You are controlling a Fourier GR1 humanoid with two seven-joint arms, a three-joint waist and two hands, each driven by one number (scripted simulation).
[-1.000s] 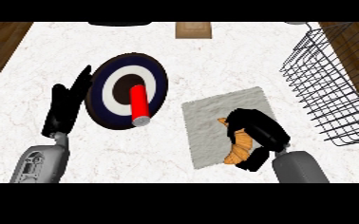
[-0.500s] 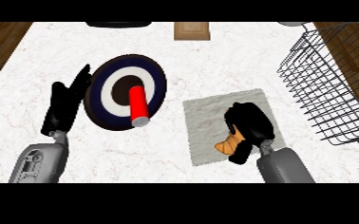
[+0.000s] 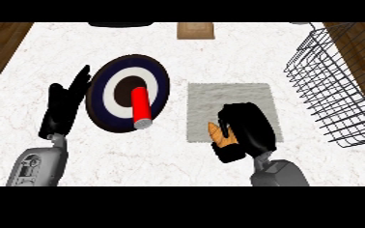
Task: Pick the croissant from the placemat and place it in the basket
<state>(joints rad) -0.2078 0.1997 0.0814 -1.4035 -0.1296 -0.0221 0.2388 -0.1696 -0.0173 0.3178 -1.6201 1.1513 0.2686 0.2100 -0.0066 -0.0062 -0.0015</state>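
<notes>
Where right robot hand [image 3: 246,131] curls, croissant [image 3: 217,135] mostly hidden over placemat [image 3: 230,100].

I see white marbled counter [image 3: 214,48], dark wood floor [image 3: 13,36] at both far corners, even light.

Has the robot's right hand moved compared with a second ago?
Yes. The right hand, curled over the croissant, has shifted toward the left edge of the grey placemat, away from the wire basket.
</notes>
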